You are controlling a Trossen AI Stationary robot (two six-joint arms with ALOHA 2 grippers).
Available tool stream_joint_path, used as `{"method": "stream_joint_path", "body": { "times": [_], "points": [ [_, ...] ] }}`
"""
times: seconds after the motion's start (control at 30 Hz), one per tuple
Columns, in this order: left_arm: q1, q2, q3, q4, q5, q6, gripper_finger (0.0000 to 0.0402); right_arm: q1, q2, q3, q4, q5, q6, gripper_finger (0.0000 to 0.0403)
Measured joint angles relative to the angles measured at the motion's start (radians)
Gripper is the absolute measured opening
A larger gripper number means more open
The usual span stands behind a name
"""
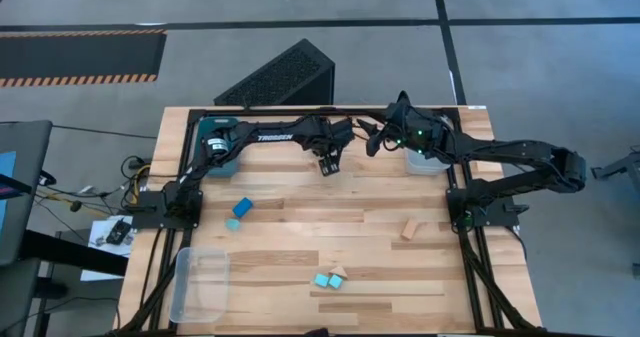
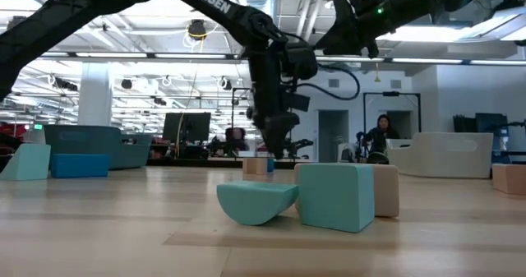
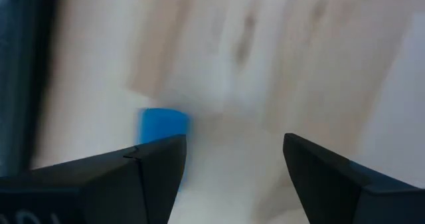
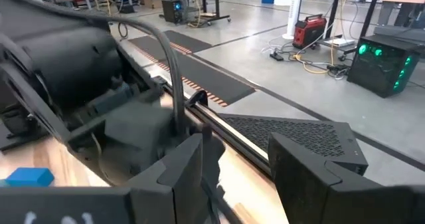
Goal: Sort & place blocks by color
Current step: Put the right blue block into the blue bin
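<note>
So the whole thing comes down to where the blue block (image 1: 242,207) sits versus the left tool (image 1: 327,167). That tool hangs over the far middle of the worktop (image 1: 300,247), fingers spread with nothing between them, pointing down. The blue block lies nearer the front and off toward the left arm's own base, with a small turquoise block (image 1: 232,224) touching or just beside its corner. Its long axis runs slightly diagonal across the planks.

The right tool (image 1: 375,137) is up by the far edge, over near its bin (image 1: 425,162), fingers also apart and empty. It's clearly farther from the blue block, so I'd guess left takes it.

Other blocks: a tan one (image 1: 410,229) toward the right side, and two turquoise blocks (image 1: 328,280) with a tan one (image 1: 339,272) bunched at the front. A clear bin (image 1: 200,282) sits at the front left.
</note>
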Motion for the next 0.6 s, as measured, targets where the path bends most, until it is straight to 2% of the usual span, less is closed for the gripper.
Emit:
{"method": "stream_joint_path", "body": {
  "times": [0.1,0.17,0.37,0.47,0.6],
  "points": [
    [0.021,0.000,0.046,-0.033,-0.064,0.067,0.0240,0.000,0.000,0.000,-0.004,0.000,-0.001,0.0196],
    [0.048,-0.002,0.070,-0.036,-0.048,0.106,0.0240,0.000,0.000,0.000,-0.009,0.000,-0.001,0.0195],
    [0.163,-0.001,0.059,-0.041,0.207,0.098,0.0240,0.000,0.000,0.000,-0.040,0.001,-0.001,0.0195],
    [0.183,0.001,0.037,-0.064,0.266,0.107,0.0240,-0.003,0.000,0.000,-0.053,0.003,-0.001,0.0196],
    [0.166,0.002,0.025,-0.066,0.278,0.154,0.0240,-0.011,0.000,0.000,-0.055,0.003,-0.001,0.0195]
  ]
}}
